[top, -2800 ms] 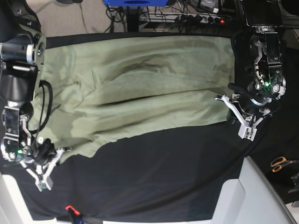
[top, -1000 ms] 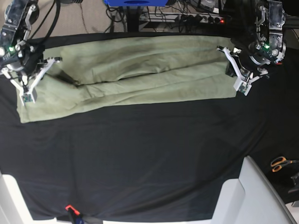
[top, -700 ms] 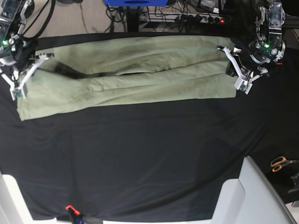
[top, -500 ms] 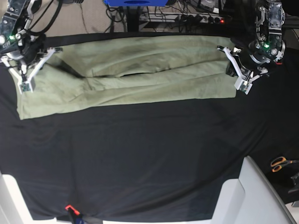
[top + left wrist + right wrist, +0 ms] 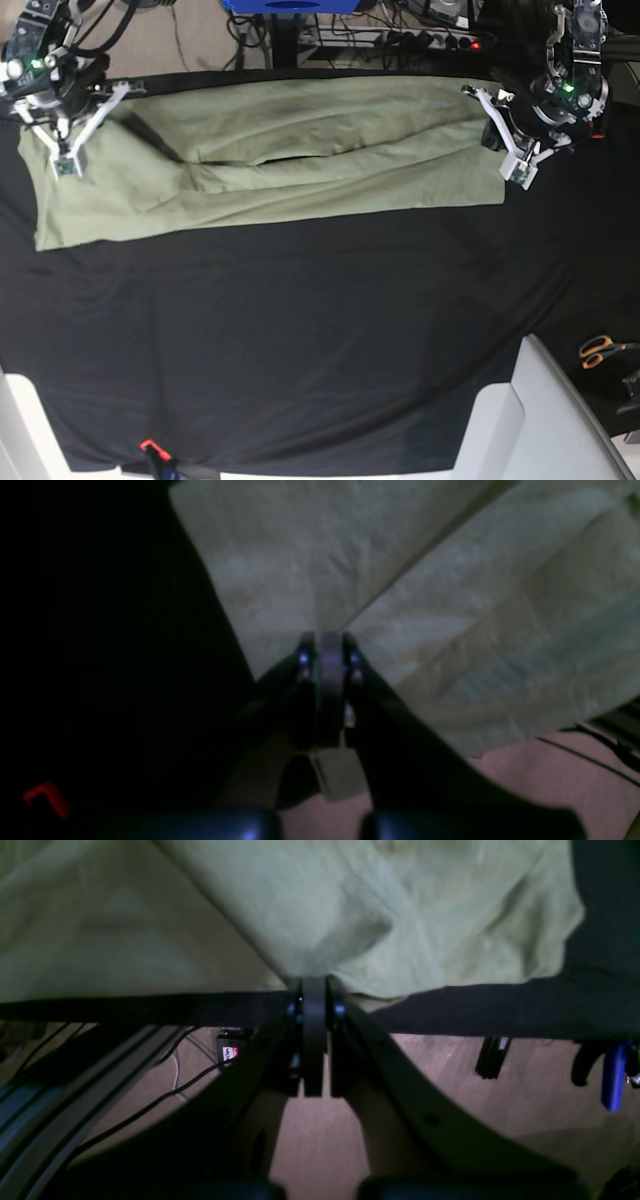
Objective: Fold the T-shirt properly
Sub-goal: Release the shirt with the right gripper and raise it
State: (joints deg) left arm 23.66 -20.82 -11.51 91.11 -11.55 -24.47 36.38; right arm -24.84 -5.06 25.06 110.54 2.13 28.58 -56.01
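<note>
Two grippers are pinched tight on the far corners of the T-shirt [image 5: 270, 160], one at each end of the desk [image 5: 300, 340]. The left gripper [image 5: 497, 128] sits at the scene's right, its jaws closed on cloth where a fold line meets the shirt's edge; the right gripper [image 5: 92, 118] is at the scene's far left, clamped on the shirt's edge right over the back rim of the desk, as the right wrist view shows.

The shirt lies as a long, narrow band across the far side of the black cloth [image 5: 300, 300], doubled over lengthwise, with a dark crease running through its middle. Compared with a few seconds earlier, the near half has been carried away from the camera and laid over the far half, so the garment now covers much less of the desk. Over the last second the right gripper has drifted a little further back and the slack near it has lessened; the left gripper has barely shifted.

That reads as the first lengthwise fold nearly complete. The near edge looks fairly straight, though wrinkles remain near the left end. A sensible next step would be to let go of both corners and then fold the band across its length. Scissors [image 5: 600, 350] lie well apart at the right.
</note>
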